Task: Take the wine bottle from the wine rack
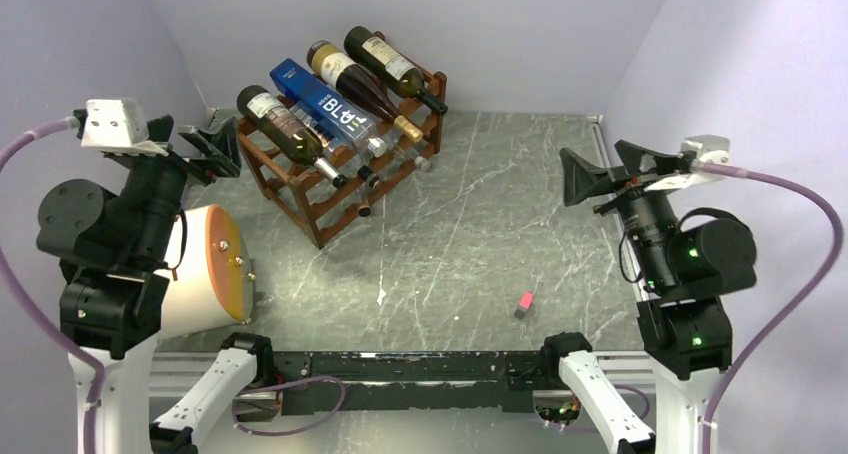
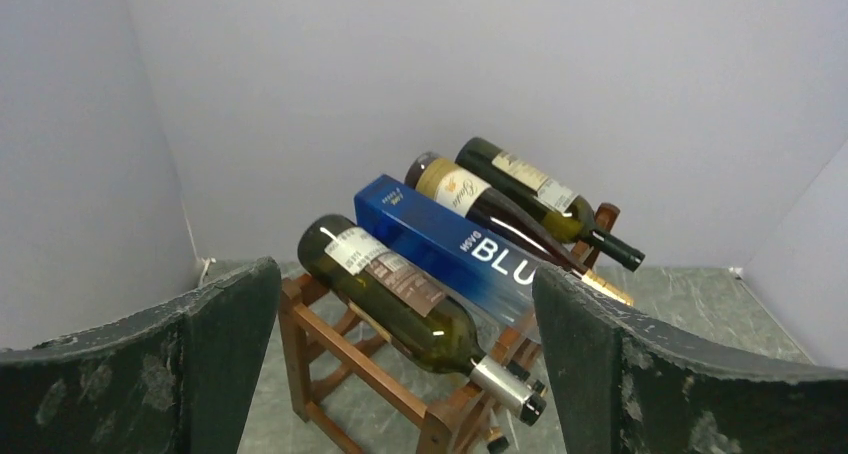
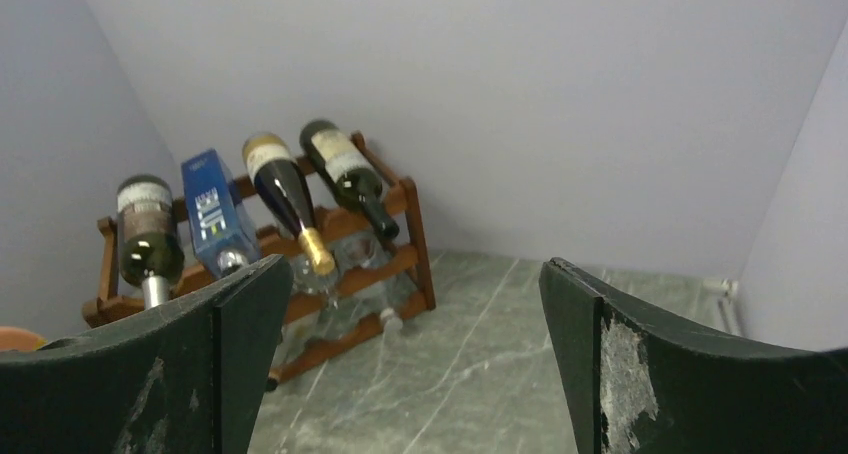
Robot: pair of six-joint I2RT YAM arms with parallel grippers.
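The wine rack [image 1: 318, 224] is standing at the far left of the desk [image 1: 480, 224], turned at an angle to the back wall. Four bottles are lying side by side on its top tier, necks pointing toward the near right. From left to right they are a green wine bottle [image 1: 285, 124], a square blue bottle [image 1: 325, 106], a dark bottle with a gold-foil neck [image 1: 355, 82] and another dark green bottle [image 1: 392, 66]. Clear bottles seem to be lying on the lower tiers, though they are hard to make out.

The left gripper [image 1: 212, 144] is hanging in the air just beside the rack's left end, its jaws spread wide apart and holding nothing. The right gripper [image 1: 598, 164] is hovering at the right side of the desk, well apart from the rack, its jaws likewise gaping and empty.

A small pink block [image 1: 524, 305] is lying near the desk's near edge. A round orange-faced object [image 1: 215, 264] is sitting at the near left, beside the left arm.
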